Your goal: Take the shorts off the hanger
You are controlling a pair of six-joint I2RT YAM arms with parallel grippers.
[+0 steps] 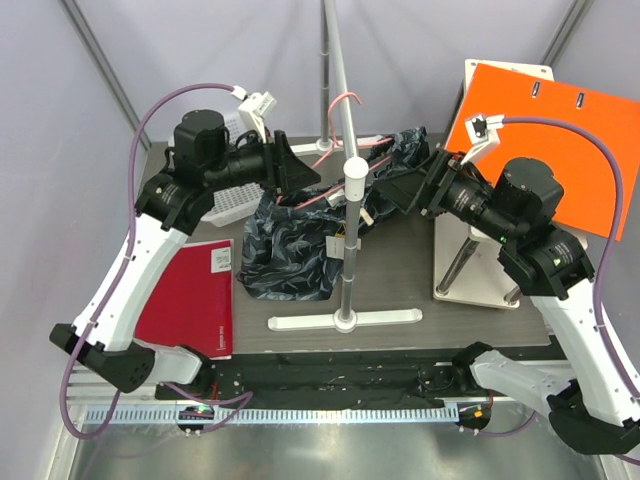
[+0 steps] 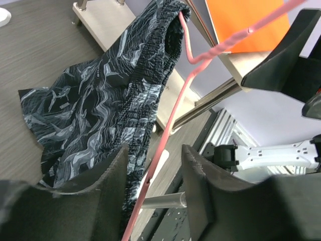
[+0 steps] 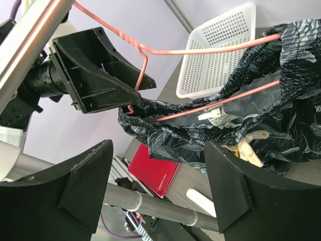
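Step in hand: getting the holds set - nothing is off yet. The hanger (image 2: 171, 123) hangs by its hook on the rail pole (image 1: 336, 70), tilted. The shorts (image 1: 290, 245) are threaded on it: the waistband is bunched over the hanger's right end, up by the right arm, and the rest sags down onto the bench (image 1: 420, 290), left of the rack upright.

Left tool (image 2: 155, 148): jaws partly apart and straddling the hanger's wire near its left corner. The wrist view shows daylight on both sides of the wire, so I read it as released, not clamped.

Right tool (image 3: 159, 145): jaws wide apart, released, grasping nothing. It faces the bunched waistband, with cloth and the lower hanger bar just beyond the fingertips.

Next move, my read:
- The left tool has to clench on the wire so the hanger can't swing or slide along the pole.
- The right tool moves in and closes on cloth only - the waistband, not the pink bar running through it.
- Then it pulls the waistband outward past the hanger's right end, away from the left tool.

Risk: a grip that catches wire along with cloth would drag the whole hanger off the rail.
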